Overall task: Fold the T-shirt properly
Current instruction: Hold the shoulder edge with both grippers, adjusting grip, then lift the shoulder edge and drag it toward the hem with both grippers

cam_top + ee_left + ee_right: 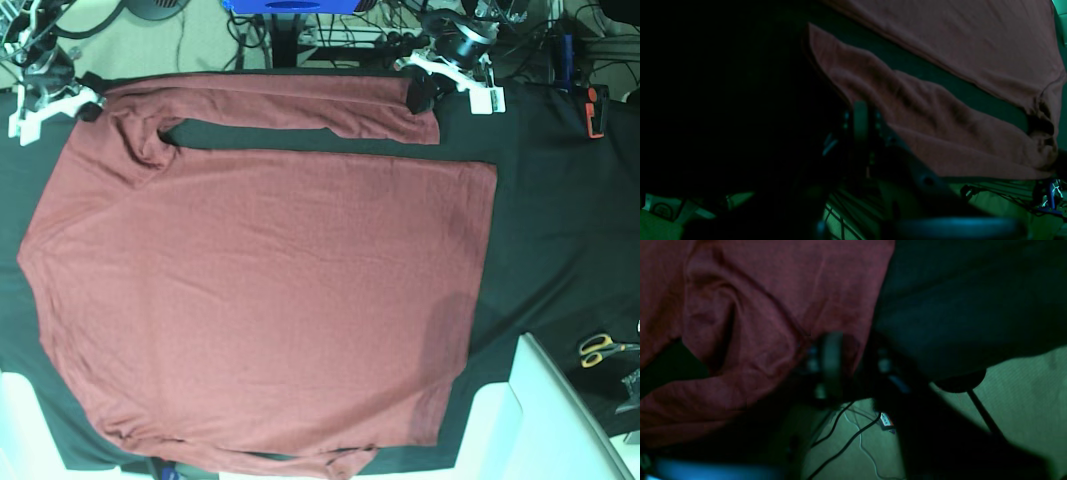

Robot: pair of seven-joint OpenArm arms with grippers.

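On black cloth (540, 200), maroon T-shirt (260, 290) lies flat.

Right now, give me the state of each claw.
Left claw: shut on the T-shirt, at the sleeve's cuff end.
Right claw: at the shirt's shoulder end of the sleeve; open or shut cannot be told.

My two pincers look alike from above: white plastic shells with black fingertips, left pincer (418, 95) and right pincer (88, 108). Behind the left one I see a black round wrist joint with dark cables. Wrist views are very dark: a flat grey finger (831, 363) with small pale screws beside it, same on the left (860, 121).
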